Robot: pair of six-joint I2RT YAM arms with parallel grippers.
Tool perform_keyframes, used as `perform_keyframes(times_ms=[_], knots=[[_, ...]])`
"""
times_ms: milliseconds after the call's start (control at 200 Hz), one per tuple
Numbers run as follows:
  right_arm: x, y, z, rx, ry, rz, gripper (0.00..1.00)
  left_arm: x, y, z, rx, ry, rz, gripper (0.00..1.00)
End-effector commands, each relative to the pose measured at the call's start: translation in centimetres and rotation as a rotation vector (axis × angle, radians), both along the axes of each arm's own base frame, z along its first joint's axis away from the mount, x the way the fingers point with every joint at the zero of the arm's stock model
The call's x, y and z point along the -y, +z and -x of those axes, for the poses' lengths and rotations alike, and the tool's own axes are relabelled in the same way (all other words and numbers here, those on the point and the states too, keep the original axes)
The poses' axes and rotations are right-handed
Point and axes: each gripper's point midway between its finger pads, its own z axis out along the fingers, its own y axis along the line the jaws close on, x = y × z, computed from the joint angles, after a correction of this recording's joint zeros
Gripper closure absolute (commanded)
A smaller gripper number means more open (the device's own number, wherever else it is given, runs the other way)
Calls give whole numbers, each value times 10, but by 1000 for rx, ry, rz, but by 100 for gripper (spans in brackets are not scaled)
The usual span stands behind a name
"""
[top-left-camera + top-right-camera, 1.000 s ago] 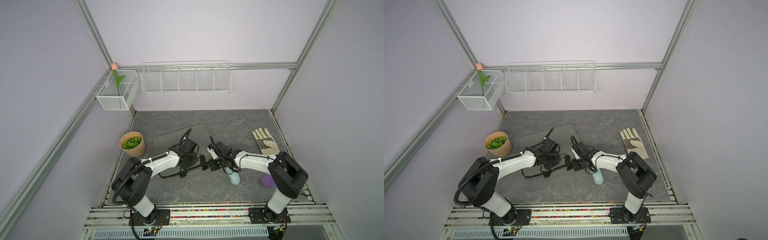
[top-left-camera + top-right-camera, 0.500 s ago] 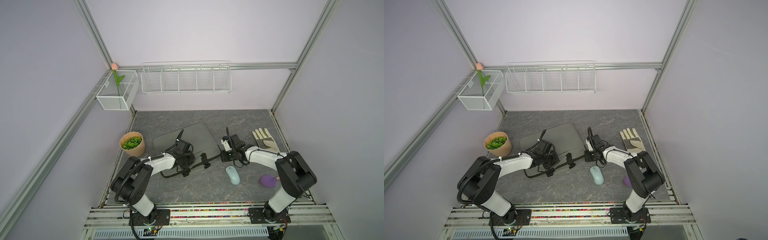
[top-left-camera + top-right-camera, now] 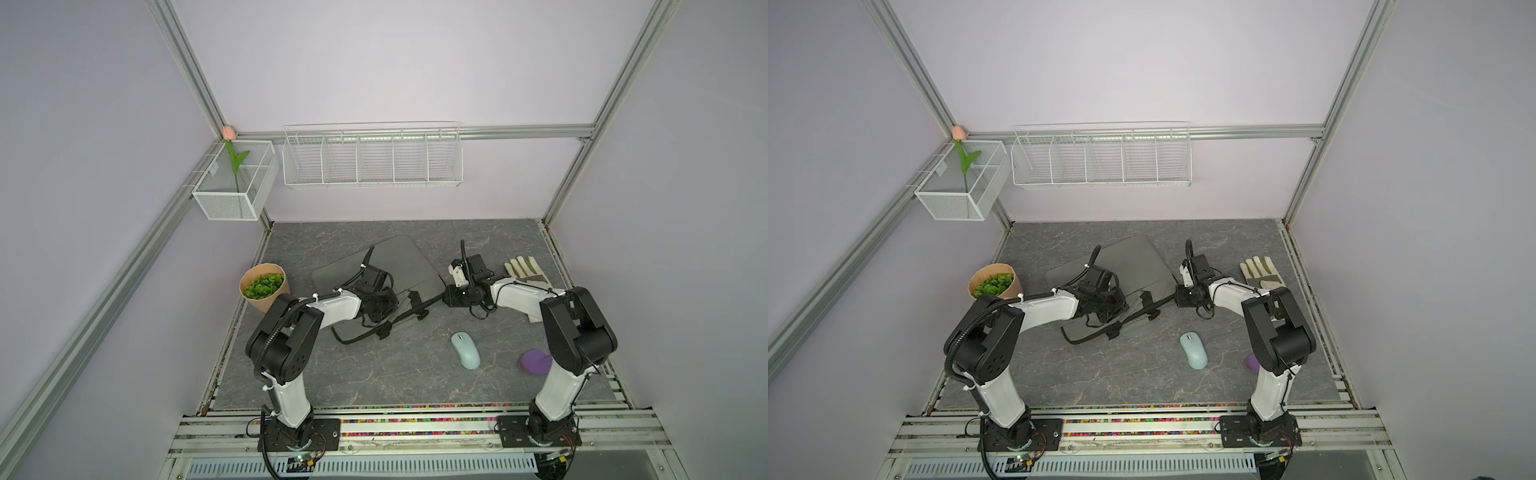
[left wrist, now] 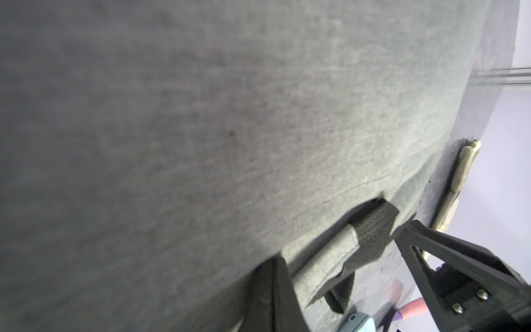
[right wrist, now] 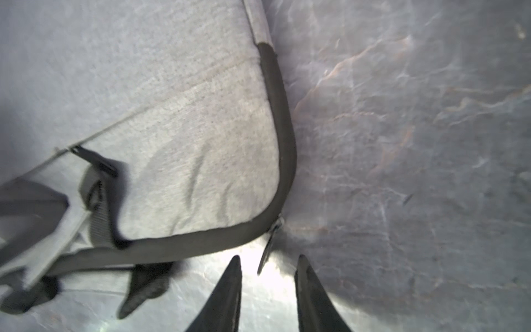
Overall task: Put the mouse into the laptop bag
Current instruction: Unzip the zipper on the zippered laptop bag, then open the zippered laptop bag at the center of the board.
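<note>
Zipper pull (image 5: 267, 250) lies between the parted, empty right fingers (image 5: 230, 290): close squarely on it, draw along the laptop bag (image 5: 184, 115) edge. Left fingers (image 4: 273, 290) show in the wrist view, opening and grip unclear.

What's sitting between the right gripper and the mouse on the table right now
Nothing: in both top views only bare grey tabletop separates the right gripper, by the laptop bag's corner, from the mouse.
</note>
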Motion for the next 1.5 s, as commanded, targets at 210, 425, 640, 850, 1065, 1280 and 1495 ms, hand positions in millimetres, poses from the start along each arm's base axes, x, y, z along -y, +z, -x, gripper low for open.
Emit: perform_keyframes(times_ms=[210,425,640,850,1065,1280,1495], knots=[[8,29,1,37,-6,-12,51,-10,29,8,-2,-29,-84,100],[-11,60,34,81,34,-41,59,-48,108,17,168,7,-177,100],[-81,72,94,84,175,-118,62,-145,132,42,260,172,-470,81],[-140,74,137,72,282,-169,56,-188,105,51,198,265,-460,79],[-166,44,137,0,313,-79,48,-182,81,44,176,247,-435,70],[-181,28,120,-12,304,-25,41,-178,50,38,111,221,-462,76],[-194,18,107,-33,275,3,40,-173,8,40,33,198,-465,80]])
